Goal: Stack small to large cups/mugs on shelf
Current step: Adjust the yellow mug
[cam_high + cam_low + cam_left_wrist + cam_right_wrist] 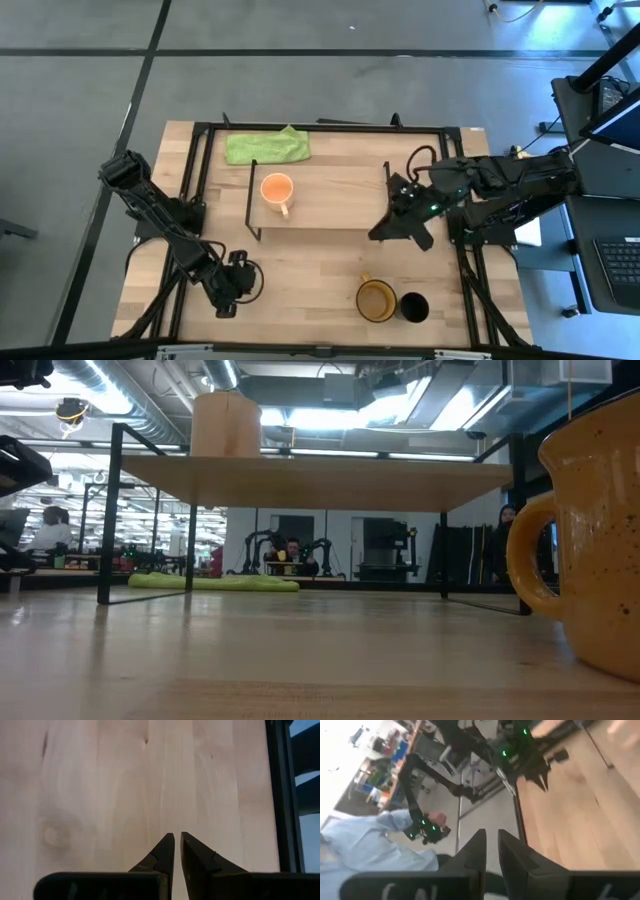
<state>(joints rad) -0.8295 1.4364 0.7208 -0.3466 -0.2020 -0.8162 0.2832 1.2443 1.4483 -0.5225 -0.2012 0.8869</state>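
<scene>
You see a tabletop (300, 270) of pale, smooth, matt wood with faint grain; the shelf (335, 195) is a matching light-wood board on thin black metal wire legs; the olive-yellow mug (595, 530) looks glazed and dark-speckled; the green cloth (266, 146) lies soft and rumpled; the left gripper (177, 842) has matt black fingers.

1. A crumpled green cloth (266, 147) lies on the far part of the wooden table (300, 280), near its left corner; the low view shows it (213, 582) lying flat.
2. A keyboard (616, 272) sits on a desk to the right of the table.
3. A person in a light-blue shirt (365, 852) shows in the right wrist view.
</scene>
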